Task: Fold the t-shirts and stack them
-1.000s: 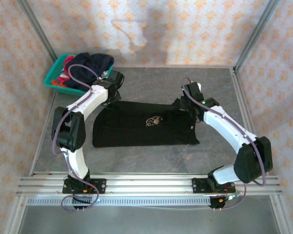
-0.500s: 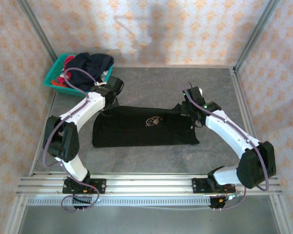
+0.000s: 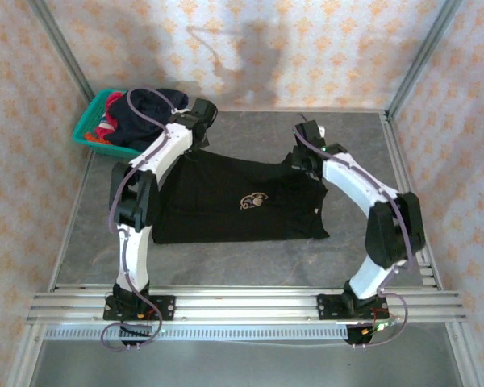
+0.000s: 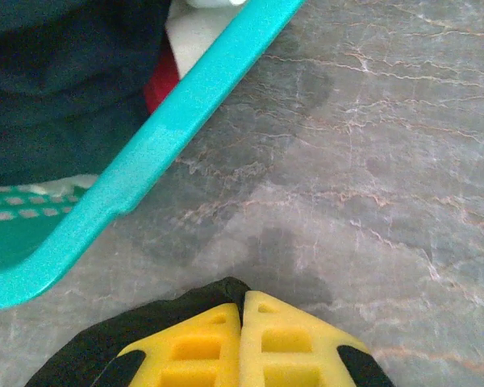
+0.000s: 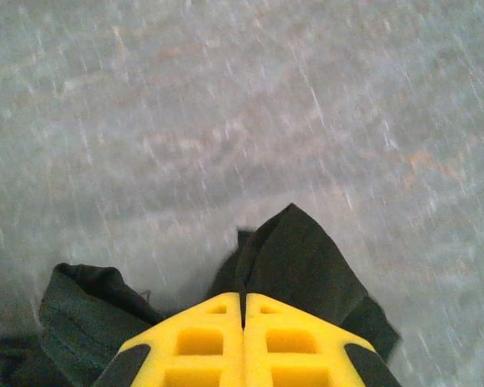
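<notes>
At the far left corner of the table (image 3: pixel 347 137), the teal basket (image 3: pixel 87 129) sits close to the left arm. In the left wrist view its rim (image 4: pixel 185 109) runs slantwise just ahead of the fingers, with a strip of grey stone between them. A navy shirt (image 3: pixel 153 106) is heaped in the basket and bulges over its rim. A red-pink cloth (image 4: pixel 161 81) and a white piece (image 4: pixel 195 36) lie under it against the basket wall.

The black t-shirt (image 3: pixel 234 205) lies spread across the middle of the table, with its tan emblem (image 3: pixel 252 200) facing up and a small white tag (image 3: pixel 316 211) near its right side. The left gripper (image 4: pixel 242 300) has its yellow fingers pressed together on the shirt's far left corner, and black cloth bunches around them. The right gripper (image 5: pixel 244 298) is likewise clamped on the far right corner, where a peak of black fabric (image 5: pixel 294 258) sticks out past the fingertips.

Beyond the right gripper there is bare grey stone up to the back wall (image 3: pixel 306 56). On the left, the basket narrows the room beside the left gripper. The shirt's near hem lies well short of the metal rail (image 3: pixel 242 305) at the near edge, leaving an open band of table between them.
</notes>
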Controlling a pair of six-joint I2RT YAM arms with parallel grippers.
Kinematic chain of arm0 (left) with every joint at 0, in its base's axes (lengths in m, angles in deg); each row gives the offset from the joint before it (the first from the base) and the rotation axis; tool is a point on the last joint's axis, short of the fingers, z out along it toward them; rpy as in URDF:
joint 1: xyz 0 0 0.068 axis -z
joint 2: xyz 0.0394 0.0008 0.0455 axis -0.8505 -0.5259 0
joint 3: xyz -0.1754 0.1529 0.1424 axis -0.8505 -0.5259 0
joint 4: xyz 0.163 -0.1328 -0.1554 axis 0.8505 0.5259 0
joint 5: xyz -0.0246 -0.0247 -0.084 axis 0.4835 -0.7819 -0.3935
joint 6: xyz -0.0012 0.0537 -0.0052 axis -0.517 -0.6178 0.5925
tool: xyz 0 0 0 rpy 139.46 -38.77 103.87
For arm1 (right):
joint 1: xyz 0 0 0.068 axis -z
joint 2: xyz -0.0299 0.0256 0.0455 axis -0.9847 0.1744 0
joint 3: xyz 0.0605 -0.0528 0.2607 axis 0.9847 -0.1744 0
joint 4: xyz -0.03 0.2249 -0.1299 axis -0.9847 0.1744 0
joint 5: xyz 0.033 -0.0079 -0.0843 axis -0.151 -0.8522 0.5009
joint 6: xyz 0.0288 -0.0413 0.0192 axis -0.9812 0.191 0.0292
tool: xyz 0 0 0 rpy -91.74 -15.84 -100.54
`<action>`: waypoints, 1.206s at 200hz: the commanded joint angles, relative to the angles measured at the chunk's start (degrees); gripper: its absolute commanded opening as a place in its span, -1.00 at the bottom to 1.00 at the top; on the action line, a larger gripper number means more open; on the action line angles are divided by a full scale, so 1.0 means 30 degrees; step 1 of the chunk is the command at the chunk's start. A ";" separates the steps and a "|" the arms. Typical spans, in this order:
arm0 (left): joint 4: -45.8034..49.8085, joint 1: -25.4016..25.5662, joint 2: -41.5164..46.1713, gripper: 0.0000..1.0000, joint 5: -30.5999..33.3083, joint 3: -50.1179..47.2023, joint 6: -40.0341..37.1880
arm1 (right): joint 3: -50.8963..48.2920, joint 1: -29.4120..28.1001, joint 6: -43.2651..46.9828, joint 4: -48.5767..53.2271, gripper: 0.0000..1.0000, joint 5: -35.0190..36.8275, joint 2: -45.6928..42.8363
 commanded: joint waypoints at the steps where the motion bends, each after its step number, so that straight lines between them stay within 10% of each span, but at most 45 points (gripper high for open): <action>1: 0.2030 -0.0480 -0.1616 -1.00 0.0547 0.1947 -0.0270 | 0.2251 0.0460 0.0755 -0.0398 -1.00 -0.0153 0.2122; 42: 0.2323 -0.0834 -0.3493 -0.61 -0.0465 0.3431 0.0023 | 0.5551 0.0677 0.0913 0.0451 -1.00 -0.0666 0.5155; 81: 0.1696 -0.0920 -0.2715 0.32 -0.0457 0.3208 0.0023 | 0.6047 0.0667 0.0887 0.0648 -1.00 -0.1194 0.5441; 241: 0.2203 -0.1416 -0.6914 -0.07 -0.1149 0.6208 0.2630 | 0.4487 0.0674 0.0781 0.0346 -1.00 -0.1561 0.4527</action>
